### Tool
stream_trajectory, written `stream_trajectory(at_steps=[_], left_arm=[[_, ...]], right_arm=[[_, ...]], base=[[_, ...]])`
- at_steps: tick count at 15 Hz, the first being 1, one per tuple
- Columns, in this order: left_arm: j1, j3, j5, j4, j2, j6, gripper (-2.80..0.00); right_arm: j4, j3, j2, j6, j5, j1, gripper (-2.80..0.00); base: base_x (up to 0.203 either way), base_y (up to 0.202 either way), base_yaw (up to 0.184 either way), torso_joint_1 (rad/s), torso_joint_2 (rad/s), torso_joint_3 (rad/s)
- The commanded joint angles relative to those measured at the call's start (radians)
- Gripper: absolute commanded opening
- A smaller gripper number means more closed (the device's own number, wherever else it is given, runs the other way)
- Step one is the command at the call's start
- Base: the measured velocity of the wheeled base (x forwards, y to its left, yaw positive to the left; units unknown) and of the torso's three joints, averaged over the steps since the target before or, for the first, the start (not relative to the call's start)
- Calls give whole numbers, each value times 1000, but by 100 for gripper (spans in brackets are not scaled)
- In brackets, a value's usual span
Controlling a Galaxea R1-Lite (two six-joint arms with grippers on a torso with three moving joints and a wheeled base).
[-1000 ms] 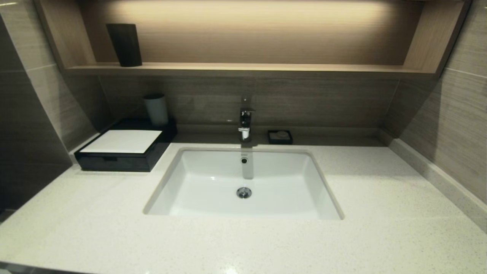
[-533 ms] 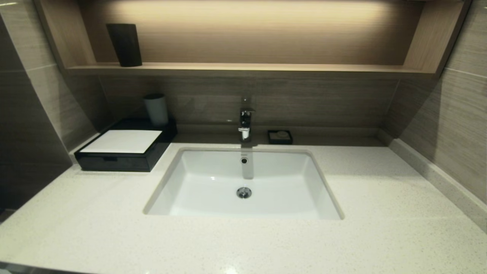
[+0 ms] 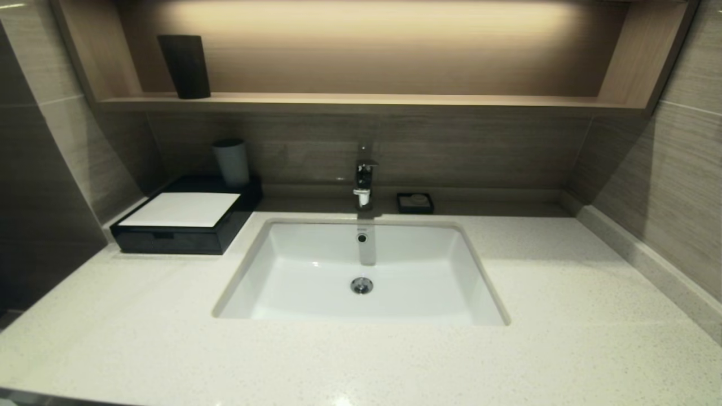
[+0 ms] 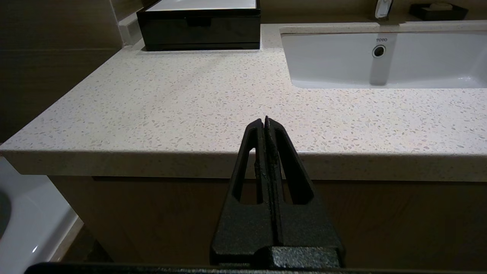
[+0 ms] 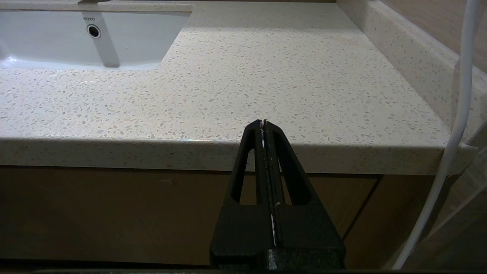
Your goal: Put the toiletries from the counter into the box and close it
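Observation:
The black box (image 3: pixel 186 223) with its white top panel stands shut at the back left of the counter (image 3: pixel 141 338), also seen as the box (image 4: pixel 199 26) in the left wrist view. A piece of soap shows on the counter in the head view and the left wrist view. Neither arm shows in the head view. My left gripper (image 4: pixel 265 120) hangs shut and empty in front of the counter's front edge, left of the basin. In the same way my right gripper (image 5: pixel 263 122) is shut and empty before the counter's front edge, right of the basin.
A white basin (image 3: pixel 361 276) is sunk into the middle of the counter, with a tap (image 3: pixel 364 180) behind it. A small black soap dish (image 3: pixel 415 202) sits right of the tap. A grey cup (image 3: pixel 231 162) stands on the back right corner of the box. A white cable (image 5: pixel 456 125) hangs beside the right gripper.

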Motion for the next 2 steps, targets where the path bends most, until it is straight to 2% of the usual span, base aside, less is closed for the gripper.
stream_trajectory(at_steps=[1, 2], left_arm=[[0, 18, 0, -2, 0, 1, -280], [1, 18, 0, -1, 0, 1, -280]], right_arm=[[0, 0, 0, -1, 0, 0, -280], [0, 0, 0, -1, 0, 0, -280]], base=[[0, 0, 0, 0, 0, 0], [0, 0, 0, 0, 0, 0]])
